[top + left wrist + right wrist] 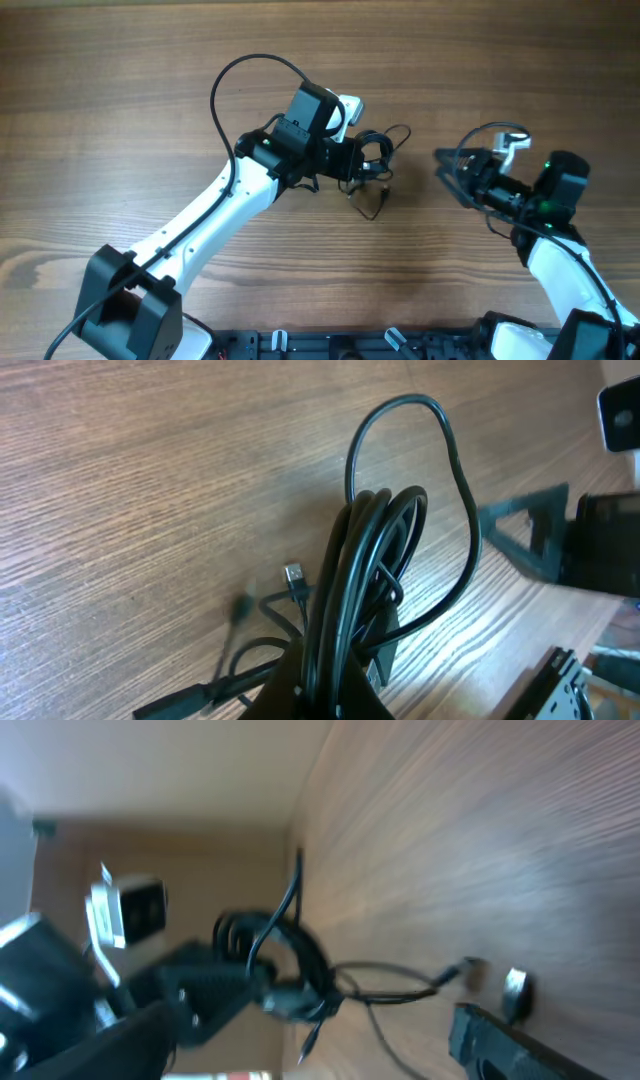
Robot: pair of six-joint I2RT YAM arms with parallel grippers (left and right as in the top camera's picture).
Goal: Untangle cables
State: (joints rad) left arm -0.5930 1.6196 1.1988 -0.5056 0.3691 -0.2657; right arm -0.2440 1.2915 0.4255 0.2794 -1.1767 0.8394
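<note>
**Left jaws pinching cables (365, 570), right jaws standing spread**

Over the wooden table (120, 90), my left gripper (368, 160) is clamping their coil; my right gripper (447, 172) is hovering empty, well apart. A tiny plug (294, 575) is dangling beside my left jaws.

From overhead you look straight down on the worktop (120, 80), far enough back to take in the whole scene. Your left wrist camera sits low and close behind the cables (365, 590), facing the right arm (605, 545). Your right wrist camera, rolled sideways, looks back across at the left arm (150, 1010). All three views share the cables.
</note>
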